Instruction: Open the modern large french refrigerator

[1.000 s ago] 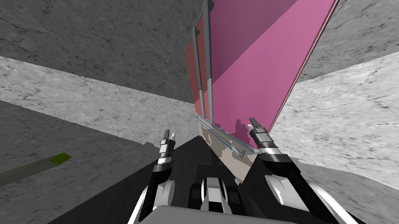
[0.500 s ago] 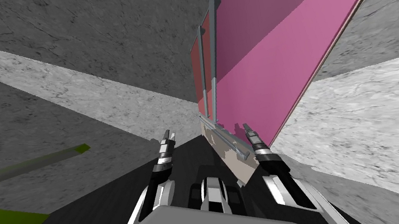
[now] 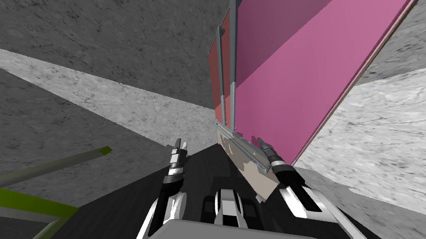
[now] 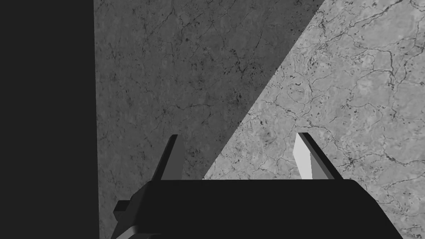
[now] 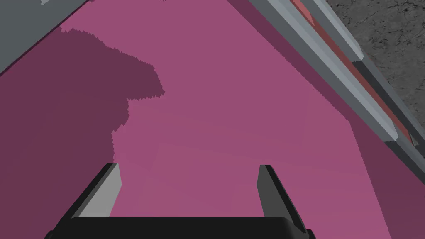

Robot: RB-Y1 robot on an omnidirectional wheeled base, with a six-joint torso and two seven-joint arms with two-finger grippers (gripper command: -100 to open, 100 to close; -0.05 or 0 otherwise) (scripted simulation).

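The right tool point(image 5: 189, 166) is hanging open, facing the pink refrigerator point(image 3: 302, 62) right ahead. It should be moving across to the grey handle point(image 5: 328, 64), fingers point(image 5: 110, 186) either side, before squeezing.

The fridge point(image 3: 302, 62) is viewed steeply down from the head, rolled. Its pink door point(image 5: 232, 108) is shared, close up, by the right wrist. A grey wall point(image 4: 174, 74) is faced by the left wrist.
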